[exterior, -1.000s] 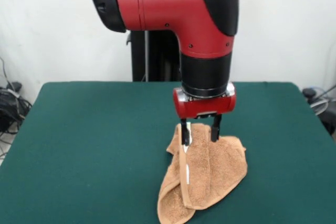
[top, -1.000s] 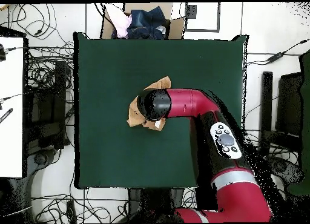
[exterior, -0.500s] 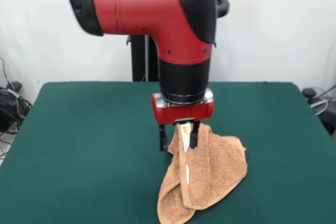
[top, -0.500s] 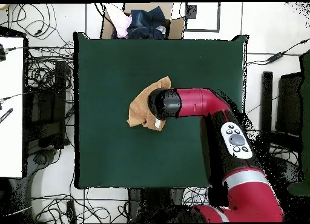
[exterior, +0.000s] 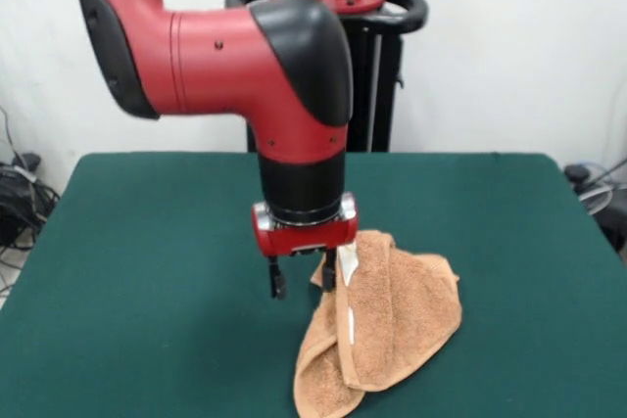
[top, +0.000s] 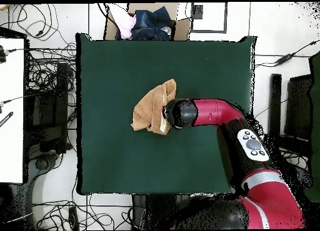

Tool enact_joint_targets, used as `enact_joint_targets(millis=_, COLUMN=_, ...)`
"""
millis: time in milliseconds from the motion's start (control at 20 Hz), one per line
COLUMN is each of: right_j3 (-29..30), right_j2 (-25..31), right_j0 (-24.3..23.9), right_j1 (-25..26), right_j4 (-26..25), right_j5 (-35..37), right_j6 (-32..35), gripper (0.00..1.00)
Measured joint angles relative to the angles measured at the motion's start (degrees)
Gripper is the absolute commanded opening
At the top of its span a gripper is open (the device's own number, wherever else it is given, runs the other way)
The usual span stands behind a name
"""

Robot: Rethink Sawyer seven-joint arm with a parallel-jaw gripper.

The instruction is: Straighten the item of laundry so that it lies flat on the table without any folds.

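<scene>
The gripper (exterior: 303, 281) hangs low at the towel's (exterior: 392, 325) edge, fingers spread apart and holding nothing; one finger stands over bare surface (exterior: 147, 261), the other right against the cloth by its white label (exterior: 346, 263). The towel lies bunched and doubled over itself near the middle of the surface, far from flat. If the fingers close here, I reckon they may catch only the outer fold, or several layers at once, and dragging would bunch it worse. From above, the arm's wrist covers the gripper, so I cannot tell whether the finger actually touches cloth. The towel's near end is cut off in the front view.
</scene>
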Motion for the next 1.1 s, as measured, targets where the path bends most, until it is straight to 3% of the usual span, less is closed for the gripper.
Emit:
enact_joint_targets(millis=550, right_j3=0.8, right_j2=0.0, right_j0=-0.4, right_j1=2.9, right_j4=-2.5, right_j5=-4.5, right_j6=0.0, gripper=1.0)
enact_joint_targets(millis=1100, right_j3=6.8, right_j2=0.1, right_j0=-0.2, right_j1=-3.2, right_j4=-1.7, right_j5=-4.0, right_j6=0.0, gripper=1.0)
